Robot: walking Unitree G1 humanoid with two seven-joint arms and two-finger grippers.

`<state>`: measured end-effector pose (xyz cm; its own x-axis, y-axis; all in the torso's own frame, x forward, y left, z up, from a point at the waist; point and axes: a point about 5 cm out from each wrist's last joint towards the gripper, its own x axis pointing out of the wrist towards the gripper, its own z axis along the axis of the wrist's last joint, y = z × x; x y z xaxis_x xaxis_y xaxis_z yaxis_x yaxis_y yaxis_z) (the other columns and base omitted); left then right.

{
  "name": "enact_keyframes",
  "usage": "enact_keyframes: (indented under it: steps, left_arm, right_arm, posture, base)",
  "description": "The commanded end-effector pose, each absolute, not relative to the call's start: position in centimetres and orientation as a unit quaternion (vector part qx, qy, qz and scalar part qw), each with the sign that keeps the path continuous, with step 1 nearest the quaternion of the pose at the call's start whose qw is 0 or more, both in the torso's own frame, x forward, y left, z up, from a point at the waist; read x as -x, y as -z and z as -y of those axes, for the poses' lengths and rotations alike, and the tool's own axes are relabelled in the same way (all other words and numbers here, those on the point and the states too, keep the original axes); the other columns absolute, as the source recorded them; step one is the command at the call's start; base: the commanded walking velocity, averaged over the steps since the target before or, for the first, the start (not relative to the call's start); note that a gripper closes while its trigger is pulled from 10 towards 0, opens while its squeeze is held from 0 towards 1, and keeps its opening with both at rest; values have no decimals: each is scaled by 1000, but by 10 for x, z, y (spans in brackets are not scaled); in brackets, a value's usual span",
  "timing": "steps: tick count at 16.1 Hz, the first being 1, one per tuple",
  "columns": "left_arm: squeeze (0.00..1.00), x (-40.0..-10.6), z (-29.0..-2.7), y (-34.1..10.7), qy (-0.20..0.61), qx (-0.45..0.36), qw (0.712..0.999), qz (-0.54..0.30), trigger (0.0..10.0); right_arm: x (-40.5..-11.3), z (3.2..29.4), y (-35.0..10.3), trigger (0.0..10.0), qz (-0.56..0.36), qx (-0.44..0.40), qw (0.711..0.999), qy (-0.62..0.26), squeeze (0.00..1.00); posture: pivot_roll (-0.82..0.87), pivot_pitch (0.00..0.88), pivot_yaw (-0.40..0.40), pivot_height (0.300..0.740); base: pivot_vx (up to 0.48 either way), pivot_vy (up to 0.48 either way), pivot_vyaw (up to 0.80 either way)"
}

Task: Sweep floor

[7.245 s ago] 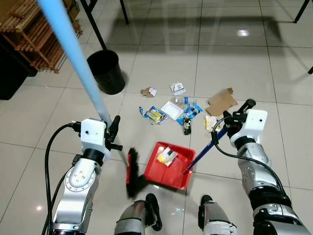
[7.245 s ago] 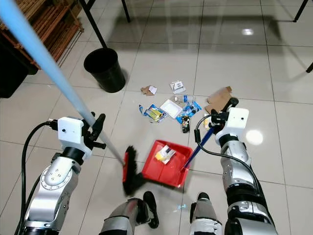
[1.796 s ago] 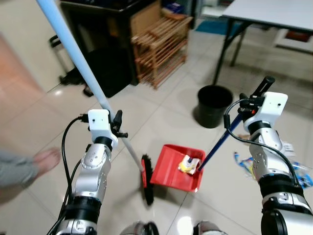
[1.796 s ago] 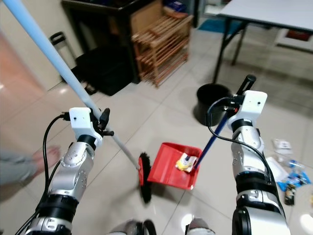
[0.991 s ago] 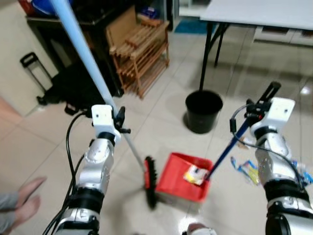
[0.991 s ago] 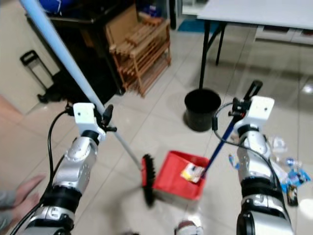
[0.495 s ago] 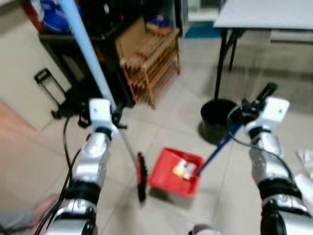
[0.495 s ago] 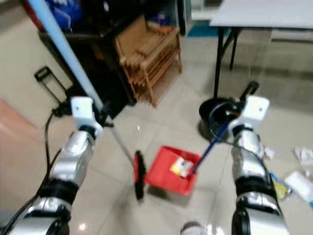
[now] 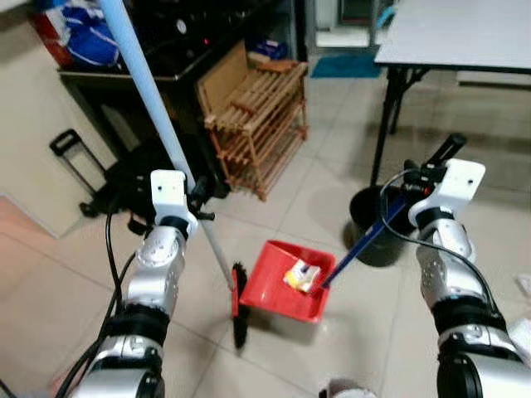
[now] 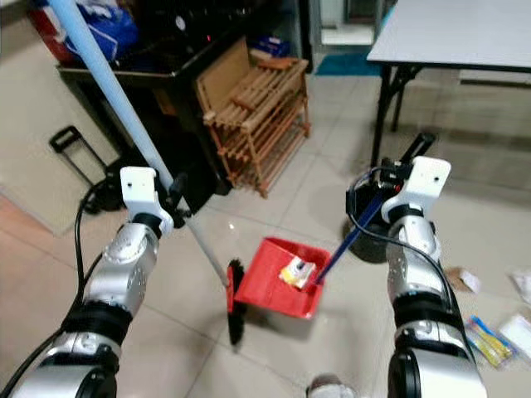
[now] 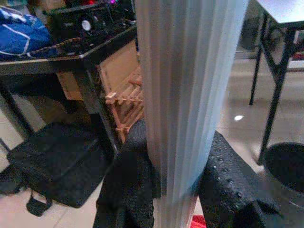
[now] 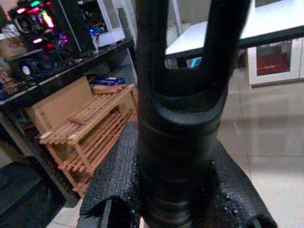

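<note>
The robot stands on a pale tiled floor (image 9: pixel 274 207) with a tool in each arm. Its left gripper (image 9: pixel 197 201) is clamped around the light blue handle of a broom (image 9: pixel 149 104), the two black fingers (image 11: pixel 128 185) pressing on either side of the ribbed pole. The pole runs up past the robot's head and down to the black bristle head (image 9: pixel 240 303), which hangs above the tiles just beside the left edge of the dustpan.

The right gripper (image 10: pixel 397 176) is closed on the black grip at the top of the dustpan's handle (image 12: pixel 178 118), and the dark blue shaft (image 9: pixel 365 245) slants down to a red dustpan (image 9: pixel 282 282) held off the floor between the two arms. A small yellow and white wrapper (image 9: pixel 300 274) lies inside the pan near where the shaft joins it.

Behind the right arm stands a black waste bin (image 9: pixel 372 217), close to the leg of a grey table (image 9: pixel 452 33). To the left of that are an open wooden rack (image 9: pixel 253 124) standing by a sheet of cardboard, and a dark shelf unit with a blue bag (image 9: pixel 79 37) on top. More litter lies on the tiles at the far right: a blue and yellow packet (image 10: pixel 488 342) and a scrap of cardboard (image 10: pixel 458 279).
</note>
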<state>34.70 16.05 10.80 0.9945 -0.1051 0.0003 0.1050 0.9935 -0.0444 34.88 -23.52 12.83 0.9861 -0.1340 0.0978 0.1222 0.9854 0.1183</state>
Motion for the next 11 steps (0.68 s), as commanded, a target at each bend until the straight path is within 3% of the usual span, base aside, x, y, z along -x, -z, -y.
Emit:
enact_keyframes:
  steps: [1,4,7,11]
  left_arm:
    - [0,-351,-171,-121,38,15,999,30,10000]
    - [0,-351,-171,-117,33,13,999,19,10000]
    - [0,-352,-171,-116,32,13,999,16,10000]
    - [0,-354,-162,-117,26,27,999,22,10000]
  right_arm:
    - [-353,228,-140,10000,81,-60,993,55,0]
    - [-353,224,-137,10000,80,-64,993,54,0]
    - [-354,221,-137,10000,78,-64,994,50,0]
    - [-358,223,-144,10000,77,-47,995,33,0]
  posture:
    - [-257,0,173,740]
    - [-252,0,178,740]
    - [-249,0,178,740]
    - [-262,16,108,740]
  base:
    - [458,0,0]
    - [354,0,0]
    - [0,0,0]
    - [0,0,0]
